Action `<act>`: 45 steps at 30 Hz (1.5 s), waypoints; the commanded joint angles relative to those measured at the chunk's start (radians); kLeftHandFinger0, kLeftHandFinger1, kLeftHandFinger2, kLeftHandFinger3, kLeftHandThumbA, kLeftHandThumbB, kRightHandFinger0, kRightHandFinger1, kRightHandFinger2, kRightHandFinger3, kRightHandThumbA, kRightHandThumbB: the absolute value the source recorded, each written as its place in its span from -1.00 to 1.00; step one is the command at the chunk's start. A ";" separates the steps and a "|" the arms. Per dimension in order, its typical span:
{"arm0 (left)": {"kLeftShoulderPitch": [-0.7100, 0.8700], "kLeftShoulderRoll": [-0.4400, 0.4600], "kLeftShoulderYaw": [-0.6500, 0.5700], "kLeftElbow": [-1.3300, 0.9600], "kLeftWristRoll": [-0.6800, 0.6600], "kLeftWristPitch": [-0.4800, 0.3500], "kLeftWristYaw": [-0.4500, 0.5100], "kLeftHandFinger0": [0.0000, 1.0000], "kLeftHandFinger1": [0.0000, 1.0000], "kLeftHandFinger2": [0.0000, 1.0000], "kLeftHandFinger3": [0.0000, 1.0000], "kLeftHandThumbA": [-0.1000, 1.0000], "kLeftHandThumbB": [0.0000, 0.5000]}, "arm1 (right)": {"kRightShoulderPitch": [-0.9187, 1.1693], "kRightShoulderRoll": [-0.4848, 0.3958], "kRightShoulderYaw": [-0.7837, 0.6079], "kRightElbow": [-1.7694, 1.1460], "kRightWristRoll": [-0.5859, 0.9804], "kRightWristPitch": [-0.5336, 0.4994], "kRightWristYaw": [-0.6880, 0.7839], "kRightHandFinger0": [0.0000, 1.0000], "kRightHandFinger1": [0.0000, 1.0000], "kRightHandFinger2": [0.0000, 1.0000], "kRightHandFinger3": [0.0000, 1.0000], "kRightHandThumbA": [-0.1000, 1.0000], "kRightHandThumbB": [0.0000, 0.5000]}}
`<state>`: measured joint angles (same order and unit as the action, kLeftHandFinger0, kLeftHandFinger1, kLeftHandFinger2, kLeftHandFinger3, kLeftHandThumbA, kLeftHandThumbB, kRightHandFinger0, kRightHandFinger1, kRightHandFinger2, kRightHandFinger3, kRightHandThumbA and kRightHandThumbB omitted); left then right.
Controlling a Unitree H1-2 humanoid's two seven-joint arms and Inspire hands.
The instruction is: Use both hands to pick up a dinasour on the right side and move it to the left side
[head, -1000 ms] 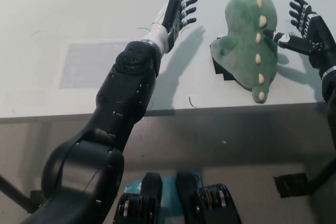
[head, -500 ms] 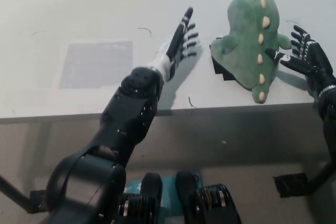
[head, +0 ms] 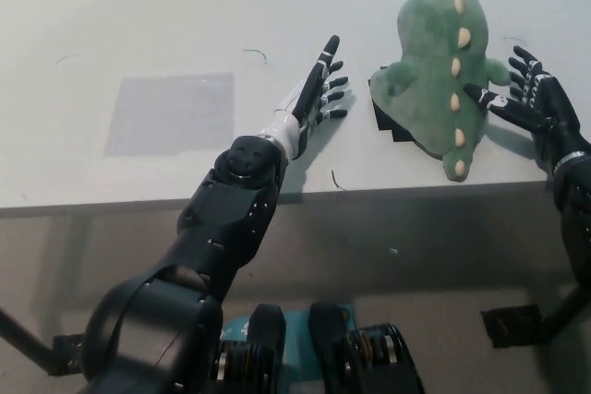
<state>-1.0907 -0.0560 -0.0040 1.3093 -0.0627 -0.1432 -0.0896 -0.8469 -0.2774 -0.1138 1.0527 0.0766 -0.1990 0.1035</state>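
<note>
A green plush dinosaur [head: 429, 66] with cream spikes along its back lies on the white table [head: 138, 25] at the right, its tail toward the front edge. My left hand [head: 319, 89] hovers just left of it, open with fingers spread and a small gap to the toy. My right hand [head: 528, 91] is at the toy's right side, open, with one fingertip touching the plush near its spikes.
A black flat piece [head: 382, 122] shows under the dinosaur's left edge. A grey rectangular patch [head: 166, 113] marks the table's left part. The table's front edge [head: 369, 193] runs just below the toy's tail, with floor beyond.
My left hand has drawn back toward the table's front edge and sits lower beside the toy. My right hand has dropped and closed in on the dinosaur's right side.
</note>
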 commanded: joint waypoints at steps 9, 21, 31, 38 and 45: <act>-0.065 -0.035 0.003 0.043 0.010 0.013 -0.002 1.00 1.00 1.00 1.00 1.00 0.88 | -0.087 0.016 -0.004 0.012 0.007 -0.050 -0.018 1.00 1.00 1.00 1.00 1.00 -0.31; -0.100 -0.121 0.014 0.057 -0.003 0.018 0.027 1.00 1.00 1.00 1.00 1.00 0.92 | -0.058 0.080 0.021 -0.071 -0.020 -0.018 -0.038 1.00 1.00 1.00 1.00 1.00 -0.26; -0.130 -0.147 0.042 0.047 -0.026 0.006 0.008 1.00 1.00 1.00 1.00 1.00 -0.06 | -0.046 0.137 0.093 -0.130 -0.072 -0.040 -0.047 1.00 1.00 1.00 1.00 1.00 -0.36; -0.146 -0.142 0.033 0.063 -0.010 -0.018 -0.006 1.00 1.00 1.00 1.00 1.00 -0.27 | -0.064 0.153 0.119 -0.140 -0.086 -0.014 -0.079 1.00 1.00 1.00 1.00 1.00 -0.19; -0.159 -0.136 0.027 0.072 -0.003 -0.007 -0.002 1.00 1.00 1.00 1.00 1.00 -0.17 | -0.074 0.154 0.111 -0.134 -0.082 -0.013 -0.089 1.00 1.00 1.00 1.00 1.00 -0.11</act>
<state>-1.1604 -0.1539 0.0337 1.3945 -0.0713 -0.1323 -0.0440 -0.8596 -0.1530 -0.0213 0.9398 0.0095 -0.2051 0.0092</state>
